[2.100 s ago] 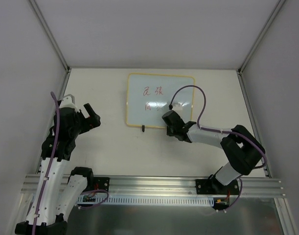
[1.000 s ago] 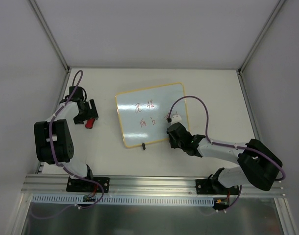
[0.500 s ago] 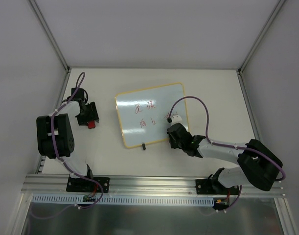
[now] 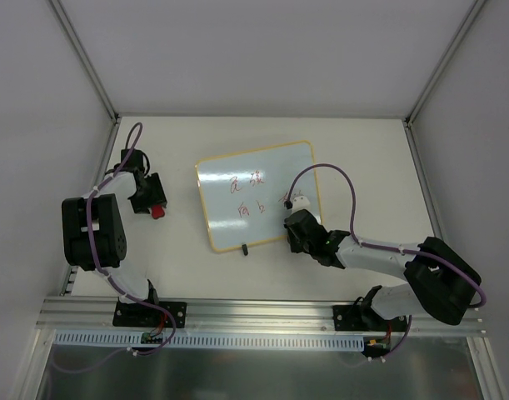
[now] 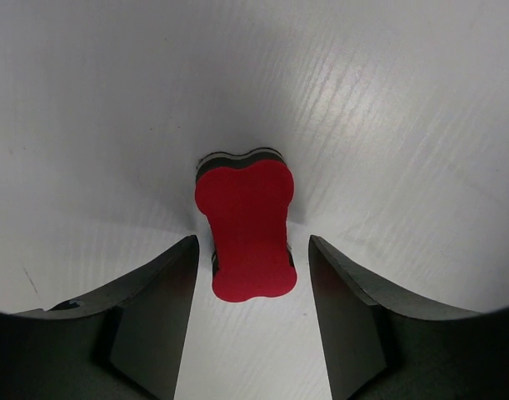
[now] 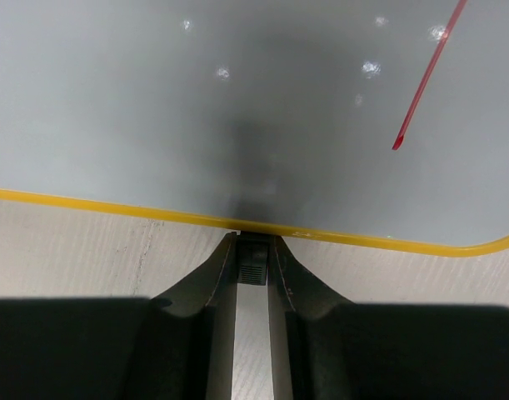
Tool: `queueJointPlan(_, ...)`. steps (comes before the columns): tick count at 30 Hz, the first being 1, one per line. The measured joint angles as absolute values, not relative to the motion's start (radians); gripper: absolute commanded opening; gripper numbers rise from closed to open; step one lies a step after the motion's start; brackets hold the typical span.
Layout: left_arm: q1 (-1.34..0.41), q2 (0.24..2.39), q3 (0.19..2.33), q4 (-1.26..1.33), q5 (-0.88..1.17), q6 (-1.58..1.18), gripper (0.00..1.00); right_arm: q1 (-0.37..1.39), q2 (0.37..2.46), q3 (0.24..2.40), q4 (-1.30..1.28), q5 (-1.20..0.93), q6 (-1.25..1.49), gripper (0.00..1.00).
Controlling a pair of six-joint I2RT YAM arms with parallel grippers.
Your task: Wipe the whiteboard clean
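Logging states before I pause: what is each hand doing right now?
Left hand: open, straddling the red block, not gripping it.
Right hand: closed on the whiteboard at its near edge.

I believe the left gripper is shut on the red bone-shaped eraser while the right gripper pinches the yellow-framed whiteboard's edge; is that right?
Not quite: the left wrist view shows the left gripper open around the red bone-shaped eraser. The right gripper does pinch the yellow-framed whiteboard's edge.
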State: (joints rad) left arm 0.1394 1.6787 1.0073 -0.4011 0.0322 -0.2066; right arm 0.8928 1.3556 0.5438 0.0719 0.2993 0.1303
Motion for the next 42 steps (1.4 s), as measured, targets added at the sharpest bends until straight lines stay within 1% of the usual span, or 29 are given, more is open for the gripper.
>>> queueJointPlan(3, 0.139, 1.679, 1.015, -0.4, 0.014, -0.224, 0.55, 0.893, 1.356, 0.544, 0.072, 0.299, 0.13, 0.0)
queueJointPlan(7, 0.139, 1.679, 1.025, -0.4, 0.001, -0.241, 0.5, 0.893, 1.356, 0.544, 0.072, 0.299, 0.13, 0.0)
queueJointPlan(8, 0.139, 1.679, 1.026, -0.4, -0.001, -0.245, 0.46, 0.893, 1.356, 0.544, 0.072, 0.299, 0.13, 0.0)
queueJointPlan(14, 0.139, 1.679, 1.026, -0.4, -0.003, -0.252, 0.45, 0.893, 1.356, 0.544, 0.072, 0.299, 0.131, 0.0)
queueJointPlan(15, 0.139, 1.679, 1.026, -0.4, -0.003, -0.253, 0.44, 0.893, 1.356, 0.544, 0.072, 0.299, 0.131, 0.0)
queueJointPlan(18, 0.139, 1.679, 1.026, -0.4, -0.003, -0.258, 0.36, 0.893, 1.356, 0.544, 0.072, 0.299, 0.131, 0.0)
queueJointPlan(24, 0.139, 1.677, 1.024, -0.399, -0.003, -0.268, 0.3, 0.893, 1.356, 0.543, 0.073, 0.299, 0.132, 0.0)
queueJointPlan(27, 0.139, 1.669, 1.016, -0.399, -0.003, -0.27, 0.3, 0.893, 1.355, 0.542, 0.075, 0.299, 0.133, 0.0)
queueJointPlan(28, 0.139, 1.668, 1.014, -0.399, -0.003, -0.271, 0.37, 0.893, 1.355, 0.542, 0.075, 0.299, 0.133, 0.0)
queueJointPlan(29, 0.139, 1.668, 1.011, -0.397, -0.003, -0.27, 0.41, 0.893, 1.355, 0.542, 0.075, 0.3, 0.133, 0.0)
queueJointPlan(32, 0.139, 1.668, 1.004, -0.393, -0.003, -0.275, 0.47, 0.894, 1.355, 0.542, 0.075, 0.301, 0.133, 0.0)
queueJointPlan(33, 0.139, 1.668, 1.0, -0.393, -0.003, -0.276, 0.48, 0.895, 1.355, 0.542, 0.075, 0.301, 0.133, 0.0)
queueJointPlan(35, 0.139, 1.668, 0.998, -0.396, -0.001, -0.278, 0.48, 0.895, 1.354, 0.542, 0.075, 0.301, 0.133, 0.0)
queueJointPlan(38, 0.139, 1.668, 0.998, -0.393, -0.001, -0.281, 0.42, 0.895, 1.354, 0.542, 0.075, 0.302, 0.133, 0.0)
queueJointPlan(39, 0.139, 1.668, 0.998, -0.393, -0.001, -0.281, 0.38, 0.896, 1.354, 0.542, 0.075, 0.302, 0.134, 0.0)
queueJointPlan(42, 0.139, 1.668, 0.998, -0.392, -0.001, -0.282, 0.36, 0.897, 1.351, 0.535, 0.083, 0.305, 0.135, 0.0)
